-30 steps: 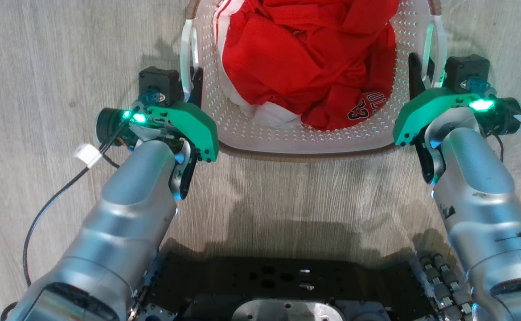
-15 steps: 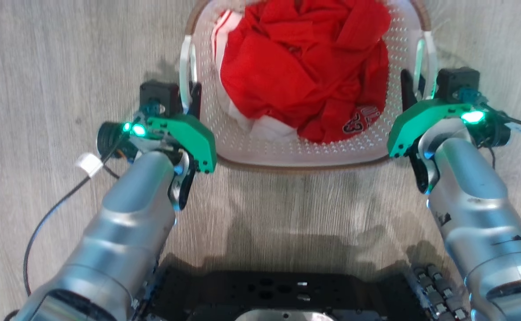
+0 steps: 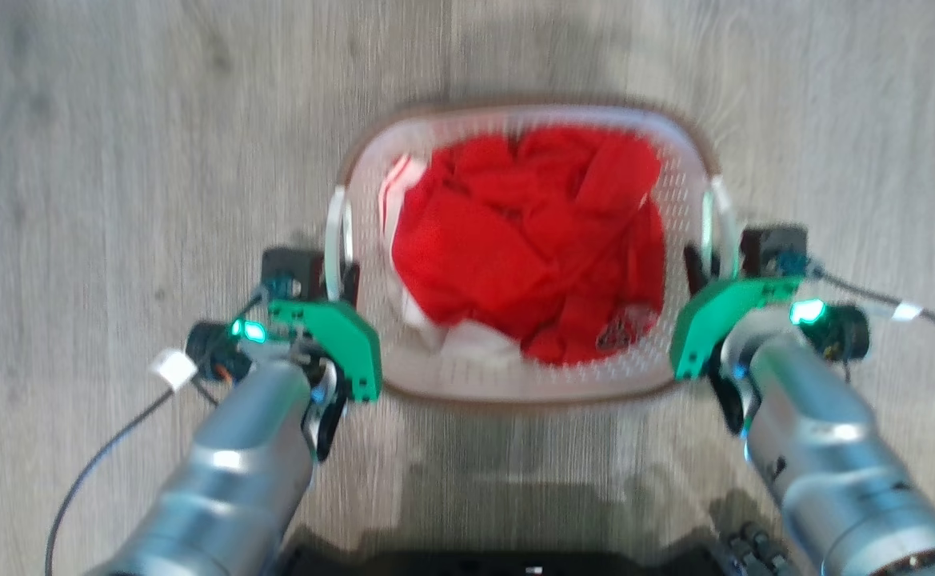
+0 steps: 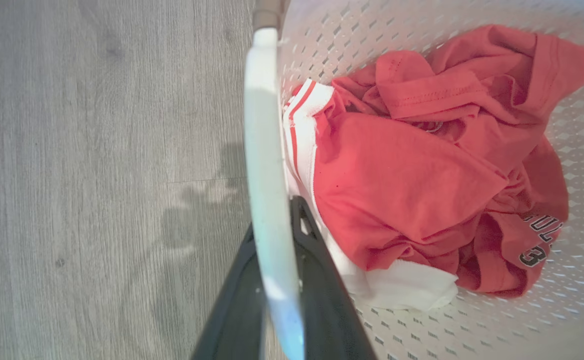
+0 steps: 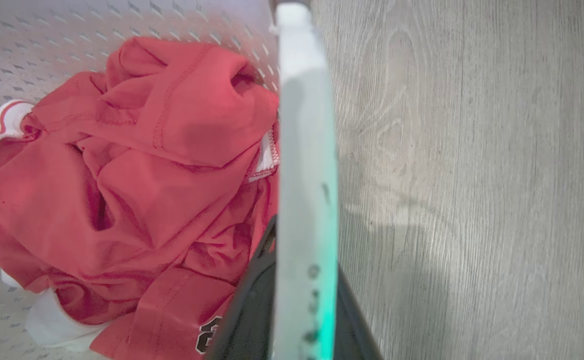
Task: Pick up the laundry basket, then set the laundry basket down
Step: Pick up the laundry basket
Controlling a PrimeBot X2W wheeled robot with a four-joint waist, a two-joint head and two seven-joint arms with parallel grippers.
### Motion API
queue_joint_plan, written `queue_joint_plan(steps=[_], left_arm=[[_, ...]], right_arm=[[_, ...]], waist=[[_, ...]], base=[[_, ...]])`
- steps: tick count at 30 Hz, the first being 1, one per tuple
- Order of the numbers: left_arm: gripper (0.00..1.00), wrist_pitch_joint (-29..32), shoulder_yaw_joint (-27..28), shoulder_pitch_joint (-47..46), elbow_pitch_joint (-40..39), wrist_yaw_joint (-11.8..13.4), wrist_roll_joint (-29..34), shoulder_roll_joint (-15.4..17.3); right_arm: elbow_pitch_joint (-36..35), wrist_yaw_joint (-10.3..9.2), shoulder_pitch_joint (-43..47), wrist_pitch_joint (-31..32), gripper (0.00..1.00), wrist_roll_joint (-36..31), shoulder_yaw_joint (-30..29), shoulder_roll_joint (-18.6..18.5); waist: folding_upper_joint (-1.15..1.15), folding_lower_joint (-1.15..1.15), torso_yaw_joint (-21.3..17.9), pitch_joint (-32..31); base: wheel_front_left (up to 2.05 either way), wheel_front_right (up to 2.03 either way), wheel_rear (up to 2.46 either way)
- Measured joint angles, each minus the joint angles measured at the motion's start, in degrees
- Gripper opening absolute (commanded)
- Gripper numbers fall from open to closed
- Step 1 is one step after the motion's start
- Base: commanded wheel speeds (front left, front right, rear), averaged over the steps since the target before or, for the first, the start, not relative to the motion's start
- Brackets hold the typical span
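The laundry basket (image 3: pixel 515 386) is white and perforated with a brown rim. It is between my two arms, with the grey wood floor around it, and holds crumpled red clothes (image 3: pixel 531 256). My left gripper (image 3: pixel 341 274) is shut on its left handle (image 4: pixel 267 150), the white strip pinched between the two dark fingers (image 4: pixel 316 270). At the other side my right gripper (image 3: pixel 711 260) is shut on the right handle (image 5: pixel 304 150), with one finger (image 5: pixel 252 310) on each side. The head view is blurred, and I cannot tell whether the basket's bottom touches the floor.
Grey wood-look floor (image 3: pixel 115 160) surrounds the basket on all sides. My dark wheeled base (image 3: pixel 515 560) lies at the bottom edge, just behind the basket. Loose cables (image 3: pixel 91 480) hang from both wrists.
The whole head picture has shifted and pulled back, so the camera has moved; the full basket is now in view. Both grippers stay on the handles.
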Motion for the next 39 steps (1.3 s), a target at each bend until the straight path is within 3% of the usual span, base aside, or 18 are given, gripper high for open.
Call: queue_joint_plan(steps=[6,16,28,39], left_arm=[[0.0,0.36,-3.35,3.5,4.1,-1.48,-3.15,-0.12],[0.0,3.78,-7.95,10.26,6.83,-2.01,-8.88,-0.13],[0.0,5.8,-12.04,17.29,8.54,-2.02,-13.43,-0.09],[0.0,6.05,-14.56,21.35,9.48,-2.55,-15.46,-0.03]], right_arm=[[4.68,0.05,3.54,1.23,0.0,6.34,6.58,0.53],[6.6,0.05,9.38,6.17,0.0,14.35,15.53,0.62],[6.91,0.05,16.15,8.89,0.0,20.96,23.31,0.63],[7.35,0.04,19.88,9.58,0.0,25.02,27.83,0.63]], waist=[[0.0,0.0,-0.58,-6.19],[0.0,0.0,-1.44,-16.99],[0.0,0.0,-1.91,-29.36],[0.0,0.0,-2.47,-35.83]], base=[[0.0,0.0,0.0],[0.0,0.0,0.0],[0.0,0.0,0.0],[0.0,0.0,0.0]])
